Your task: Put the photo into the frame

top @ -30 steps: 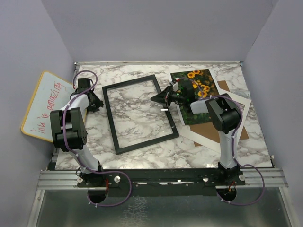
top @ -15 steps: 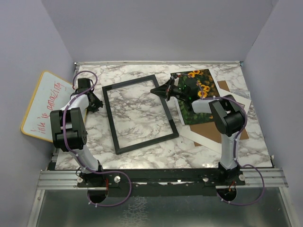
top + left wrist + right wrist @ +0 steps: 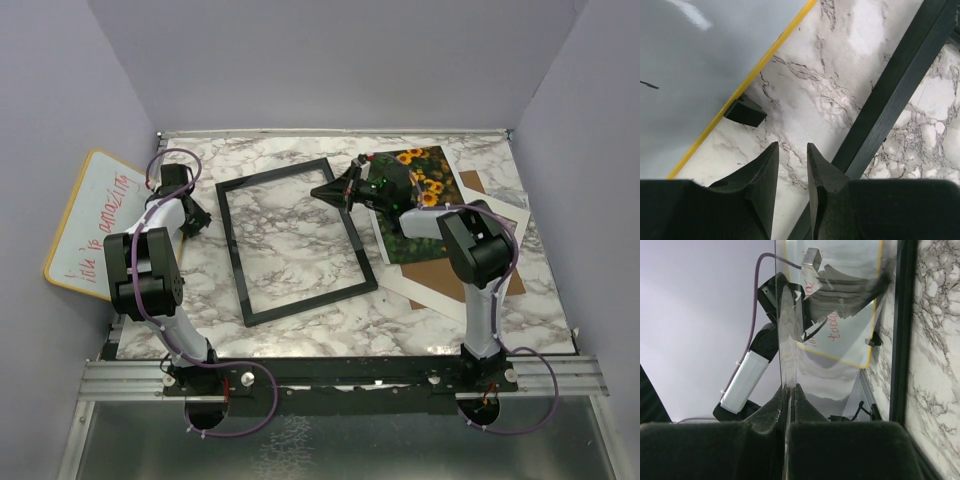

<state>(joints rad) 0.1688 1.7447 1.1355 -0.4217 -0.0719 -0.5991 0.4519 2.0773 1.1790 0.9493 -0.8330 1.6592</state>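
Right gripper [image 3: 790,390] pinching clear pane [image 3: 785,325] at frame [image 3: 232,255] corner; left gripper [image 3: 792,147] parted, empty, beside whiteboard [image 3: 95,215]

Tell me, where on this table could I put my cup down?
The table is bare along its near edge, in front of the black frame, and in the far strip behind it. The right side is crowded: the photo, white mat and brown board overlap there, under the right arm.
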